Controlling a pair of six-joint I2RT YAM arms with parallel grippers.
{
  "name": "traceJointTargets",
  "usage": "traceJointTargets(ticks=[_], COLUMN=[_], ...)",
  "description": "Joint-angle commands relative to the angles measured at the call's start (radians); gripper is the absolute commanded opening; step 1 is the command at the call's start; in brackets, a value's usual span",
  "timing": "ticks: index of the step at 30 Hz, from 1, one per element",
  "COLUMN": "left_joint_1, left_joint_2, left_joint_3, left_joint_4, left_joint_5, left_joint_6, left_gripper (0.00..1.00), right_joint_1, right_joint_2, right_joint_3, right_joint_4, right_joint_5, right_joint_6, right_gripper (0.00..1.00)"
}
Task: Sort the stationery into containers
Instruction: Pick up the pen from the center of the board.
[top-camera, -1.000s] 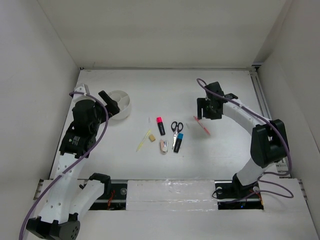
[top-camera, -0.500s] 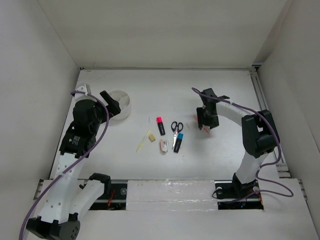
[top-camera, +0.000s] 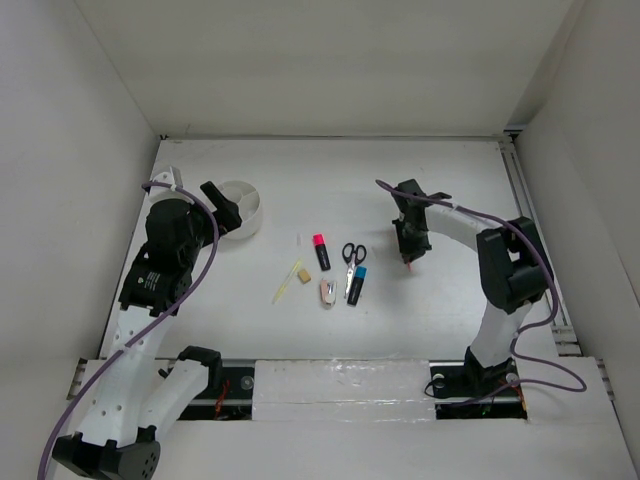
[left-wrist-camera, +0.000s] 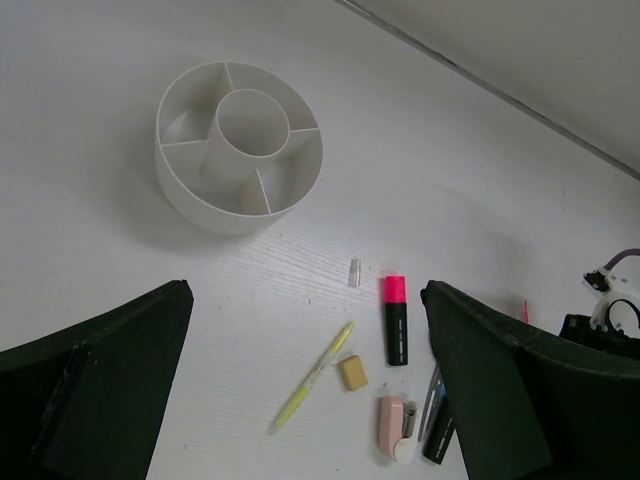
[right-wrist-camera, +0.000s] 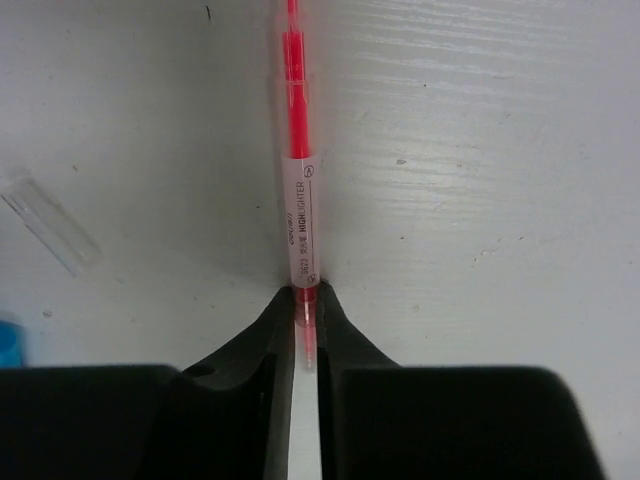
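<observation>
Currently right end effector (right-wrist-camera: 305, 300) pinching 1 pink pen (right-wrist-camera: 298, 200), left end effector (left-wrist-camera: 310, 340) empty, agape, 2 highlighters (left-wrist-camera: 396, 325)

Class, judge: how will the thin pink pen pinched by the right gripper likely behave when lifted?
The thin pink pen looks straight and rigid, so it probably won't droop. The right gripper pinches only its very end, so it may pivot. Its round, smooth barrel could slip or roll.

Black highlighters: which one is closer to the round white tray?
The pink-capped highlighter. In the top view it lies left of the scissors, on the side toward the tray. The blue-capped highlighter lies right of them, farther off.
</observation>
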Motion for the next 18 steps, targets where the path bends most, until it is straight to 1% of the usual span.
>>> traceJointTargets(ticks=[1,2,3,5,7,8,9,10,12,13,14,18], left_joint_1=[0.005,0.005,0.005,0.005,0.005,0.005,0.005,-0.007,-0.025,-0.041,-0.041,-0.050], left_joint_2=[-0.001,-0.001,-0.001,-0.001,0.019,0.030,0.045,0.094,0.158,0.233,0.270,0.433], left_joint_3=[0.022,0.022,0.022,0.022,0.012,0.012,0.003,0.003,0.026,0.043,0.076,0.121], left_joint_4=[0.038,0.038,0.038,0.038,0.047,0.078,0.089,0.089,0.089,0.073,0.060,0.021], left_joint_5=[0.008,0.008,0.008,0.017,0.074,0.112,0.152,0.215,0.255,0.255,0.267,0.267], left_joint_6=[0.016,0.016,0.016,0.016,0.032,0.045,0.056,0.068,0.082,0.082,0.082,0.072], left_gripper=[1.00,1.00,1.00,1.00,1.00,1.00,1.00,1.00,1.00,1.00,1.00,1.00], right_joint_1=[0.012,0.012,0.012,0.012,0.012,0.021,0.030,0.030,0.070,0.082,0.093,0.169], right_joint_2=[0.042,0.042,0.042,0.016,-0.016,-0.034,-0.080,-0.103,-0.169,-0.191,-0.212,-0.323], right_joint_3=[-0.004,-0.004,-0.004,-0.004,-0.015,-0.015,-0.027,-0.027,-0.038,-0.047,-0.047,-0.084], right_joint_4=[-0.013,-0.013,-0.013,-0.003,0.029,0.040,0.054,0.080,0.098,0.117,0.117,0.157], right_joint_5=[0.011,0.011,0.011,0.011,0.011,0.011,0.011,0.011,0.020,0.020,0.029,0.047], right_joint_6=[-0.005,-0.005,-0.005,-0.005,0.022,0.033,0.042,0.042,0.071,0.090,0.103,0.142], right_gripper=[0.09,0.02,0.00,0.00,0.00,0.00,0.00,0.00,0.00,0.00,0.00,0.00])
